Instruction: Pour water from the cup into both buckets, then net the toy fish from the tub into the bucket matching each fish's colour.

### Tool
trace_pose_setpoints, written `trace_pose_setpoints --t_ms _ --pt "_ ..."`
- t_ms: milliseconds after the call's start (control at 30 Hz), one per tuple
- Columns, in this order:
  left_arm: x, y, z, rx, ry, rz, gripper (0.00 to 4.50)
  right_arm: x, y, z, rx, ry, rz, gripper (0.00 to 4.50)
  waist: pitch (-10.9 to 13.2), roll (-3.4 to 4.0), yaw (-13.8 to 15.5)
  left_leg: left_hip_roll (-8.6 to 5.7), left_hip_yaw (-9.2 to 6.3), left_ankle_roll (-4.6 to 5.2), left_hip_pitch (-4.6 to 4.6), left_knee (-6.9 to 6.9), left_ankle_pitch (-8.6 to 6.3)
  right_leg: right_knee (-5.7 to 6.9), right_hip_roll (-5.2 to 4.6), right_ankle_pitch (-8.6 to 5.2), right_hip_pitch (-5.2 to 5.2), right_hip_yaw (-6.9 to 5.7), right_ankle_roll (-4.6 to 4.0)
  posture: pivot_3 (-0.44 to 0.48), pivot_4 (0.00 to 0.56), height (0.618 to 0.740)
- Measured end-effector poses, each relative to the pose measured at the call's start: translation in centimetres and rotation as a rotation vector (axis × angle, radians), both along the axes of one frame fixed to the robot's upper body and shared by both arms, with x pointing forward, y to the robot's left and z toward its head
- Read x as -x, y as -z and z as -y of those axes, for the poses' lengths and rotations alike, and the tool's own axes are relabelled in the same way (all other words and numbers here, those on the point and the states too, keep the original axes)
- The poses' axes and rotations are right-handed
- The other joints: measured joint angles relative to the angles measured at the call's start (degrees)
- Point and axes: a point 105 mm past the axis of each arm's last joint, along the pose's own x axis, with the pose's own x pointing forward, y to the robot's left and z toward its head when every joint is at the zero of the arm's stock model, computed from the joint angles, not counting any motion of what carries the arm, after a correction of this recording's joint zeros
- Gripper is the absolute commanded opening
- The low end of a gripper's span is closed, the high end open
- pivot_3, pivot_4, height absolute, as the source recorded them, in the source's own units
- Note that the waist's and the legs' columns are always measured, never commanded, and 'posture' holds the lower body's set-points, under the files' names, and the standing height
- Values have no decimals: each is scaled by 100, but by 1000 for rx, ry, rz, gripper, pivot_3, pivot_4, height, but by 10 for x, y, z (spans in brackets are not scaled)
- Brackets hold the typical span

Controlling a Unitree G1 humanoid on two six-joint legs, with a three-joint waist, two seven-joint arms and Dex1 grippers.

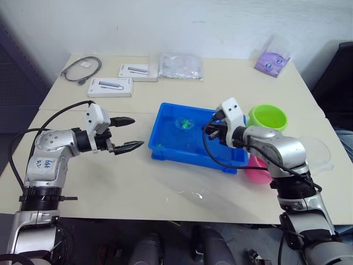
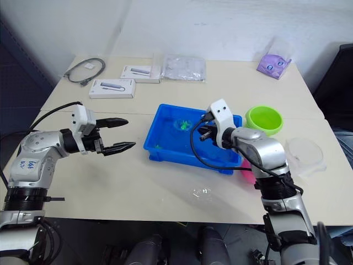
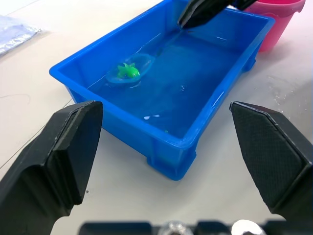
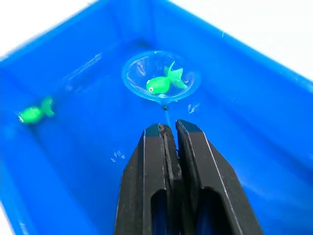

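Your right claw pinches the net, a green fish inside. Lift level toward the green bucket at two o'clock; tilting spills it. Left claw is spread, empty.

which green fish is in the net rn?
The green fish sitting inside the net hoop, just ahead of the right gripper, which grips the handle. The other green fish floats loose in the tub, off the net.
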Motion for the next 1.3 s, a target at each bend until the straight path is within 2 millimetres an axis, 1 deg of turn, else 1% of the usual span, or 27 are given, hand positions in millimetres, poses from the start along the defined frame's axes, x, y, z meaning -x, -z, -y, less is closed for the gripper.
trace_pose_setpoints --t_ms 67,133,267,333,400,467,533,667,800,867,1000,1067,1133,1233,1300 --pt "0 0 0 2 0 2 4464 8 -7 1 -8 -38 50 0 0 0 9 0 0 0 0 0 0 -1 0 0 0 0 0 0 150 740" --pt "1 0 1 7 1 1 4464 18 -12 7 8 -66 93 0 0 0 19 -1 1 0 0 0 0 -2 0 0 0 0 0 0 150 740" --pt "1 0 3 24 9 5 4464 32 -18 25 51 -64 147 0 0 0 26 -1 2 1 0 0 0 -2 0 0 1 0 0 0 150 740" --pt "1 0 6 36 22 12 4464 43 -26 37 67 -61 185 0 0 0 28 0 0 0 0 0 0 -2 1 0 0 -1 0 0 150 740" --pt "1 0 9 43 33 14 4464 52 -32 43 77 -69 227 0 0 0 30 0 1 1 0 -1 0 -3 2 0 0 0 0 0 150 740" --pt "1 1 13 59 50 18 4464 61 -35 52 91 -62 244 0 0 -1 34 0 2 1 1 0 -1 -3 2 0 2 0 0 0 150 740" --pt "1 -1 18 77 68 26 4464 67 -36 65 96 -30 248 0 0 -1 38 -1 3 1 2 1 0 -2 2 0 3 1 0 0 150 740" --pt "-4 -7 24 107 92 43 4464 76 -38 101 131 80 254 0 0 -2 60 -2 5 1 4 1 0 -2 3 0 4 2 0 0 150 740" --pt "-6 -7 32 132 120 42 4464 78 -45 130 132 189 300 0 0 -2 69 -2 14 1 10 1 0 1 6 1 5 0 1 0 150 740" --pt "-7 -5 35 142 132 35 4464 77 -44 145 163 239 314 0 0 -2 61 -2 17 1 14 1 0 4 7 0 6 1 1 0 150 740" --pt "-6 -2 45 158 165 30 4464 71 -37 186 311 355 336 0 0 -2 65 -6 22 3 14 1 1 4 7 1 6 2 2 0 150 740" --pt "-5 0 49 160 177 29 4464 69 -34 205 468 390 378 0 0 -1 64 -6 23 3 16 0 1 4 7 1 6 3 2 0 150 740" --pt "-5 0 50 163 179 29 4464 67 -32 217 556 413 420 0 0 -2 59 -4 24 3 17 1 2 4 8 1 7 3 2 0 150 740" --pt "-5 0 51 164 181 31 4464 65 -28 224 630 426 468 0 0 -1 30 -3 29 0 22 0 3 9 8 1 6 2 2 0 150 740" --pt "-5 -1 51 164 181 33 4464 65 -29 229 728 436 539 0 -1 -1 30 -2 29 -2 22 1 4 8 8 1 7 4 2 0 150 740"
